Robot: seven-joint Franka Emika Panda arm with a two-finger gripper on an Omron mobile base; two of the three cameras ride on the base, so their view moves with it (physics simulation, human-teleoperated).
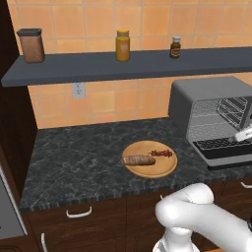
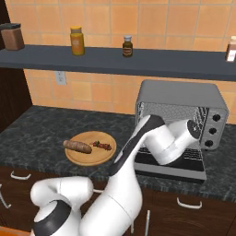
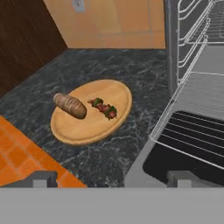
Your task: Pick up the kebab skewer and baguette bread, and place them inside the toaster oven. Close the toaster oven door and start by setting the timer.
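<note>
Presently the toaster oven (image 1: 206, 106) sits at the right of the left base view, its door (image 1: 224, 150) dropped flat toward the counter edge, wire rack (image 3: 192, 65) exposed inside. In the right base view the oven (image 2: 184, 99) stands right of centre, three knobs (image 2: 211, 130) down its right face, the arm's white forearm crossing in front of its opening.

Round wooden board (image 1: 149, 158) lies on the dark stone counter (image 1: 74, 157), just left of the oven, centre of the left base view. On it: baguette (image 1: 138, 160) toward the left, kebab skewer (image 1: 162, 153) toward the right, near each other, apart. Hand view has the same pair: baguette (image 3: 70, 105) left of centre, skewer (image 3: 103, 108) mid-frame, board rim (image 3: 74, 138) below them.

Gripper (image 3: 111, 178): two dark finger tips at the bottom of the hand view, spread wide, nothing between them. It hangs over the lowered door, apart from the board.

Shelf (image 1: 123, 66) above carries a brown canister (image 1: 31, 45), an amber jar (image 1: 122, 45) and a small dark bottle (image 1: 175, 47).
</note>
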